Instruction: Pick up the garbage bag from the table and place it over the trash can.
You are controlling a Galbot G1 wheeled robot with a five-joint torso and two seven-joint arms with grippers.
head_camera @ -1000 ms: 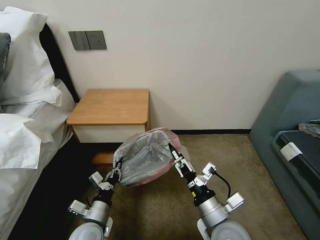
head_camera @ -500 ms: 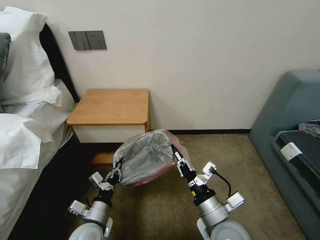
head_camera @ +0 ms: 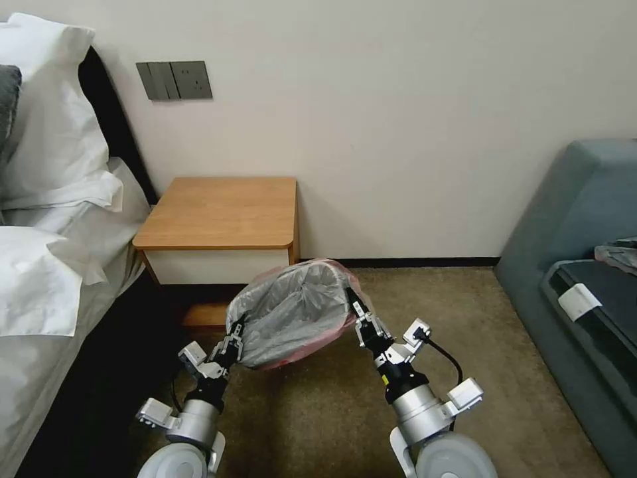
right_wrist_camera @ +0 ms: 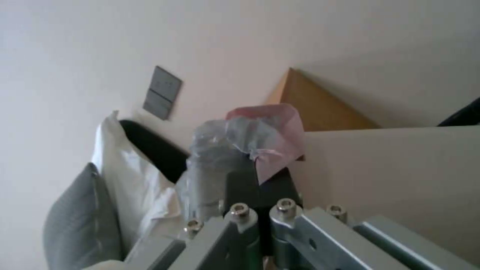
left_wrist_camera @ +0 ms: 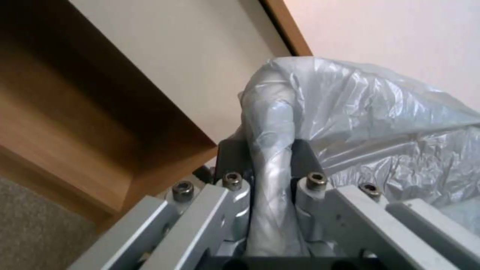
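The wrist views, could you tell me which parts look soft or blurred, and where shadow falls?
Left wrist view: the garbage bag is fairly crisp, the table smeared, its underside in deep shadow. Right wrist view: the bag edge in the right pincer is soft, the wall evenly lit.

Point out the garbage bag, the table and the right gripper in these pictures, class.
garbage bag (head_camera: 288,318): head view, crinkled grey middle.
table (head_camera: 222,211): head view, bare wooden top.
right gripper (head_camera: 352,299): head view, fingertips pinching the bag's edge.
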